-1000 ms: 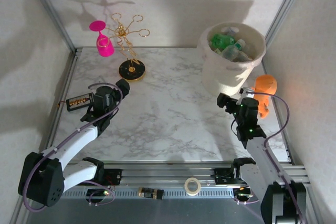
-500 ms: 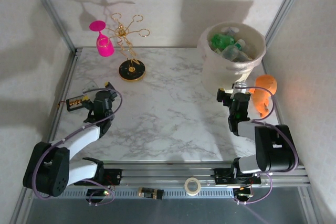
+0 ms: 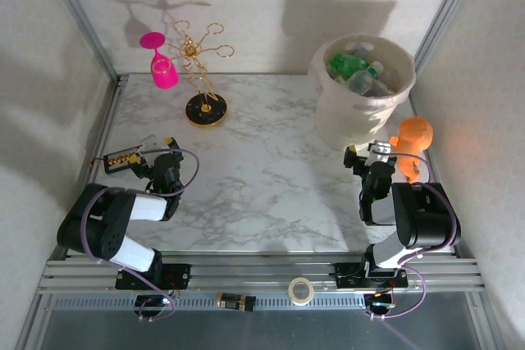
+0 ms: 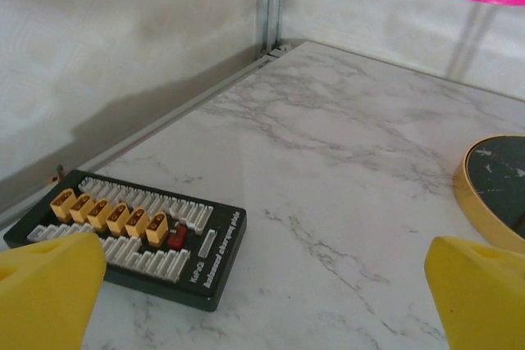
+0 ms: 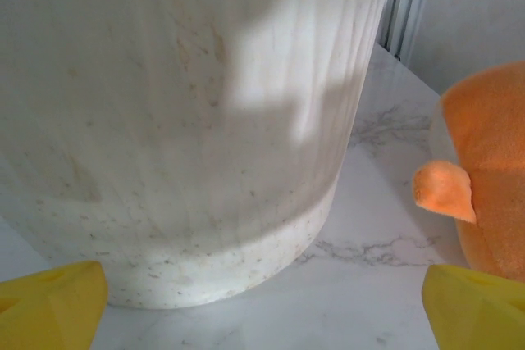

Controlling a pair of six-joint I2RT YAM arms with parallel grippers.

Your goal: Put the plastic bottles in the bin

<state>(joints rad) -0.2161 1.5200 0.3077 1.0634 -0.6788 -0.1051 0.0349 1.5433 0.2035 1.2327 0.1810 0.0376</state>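
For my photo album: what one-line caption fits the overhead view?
Clear and green plastic bottles piled in the round cream-white bin; both arms folded on the marble table, jaws open.

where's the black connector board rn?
Top view: the black connector board lies flat on the marble table at its left edge, right beside the open left gripper, with the gold stand's black base farther back.

- The left arm (image 3: 115, 219) is folded low at the lower left of the top view, with its wrist pointing up-frame.
- The left gripper (image 3: 160, 153) is spread wide and holds nothing; its yellow fingertips (image 4: 49, 293) sit in the bottom corners of the left wrist view.
- The right arm (image 3: 418, 219) is folded at the lower right, wrist pointing up-frame.
- The right gripper (image 3: 367, 157) is likewise spread wide and holds nothing, its tips in both bottom corners of its own view.
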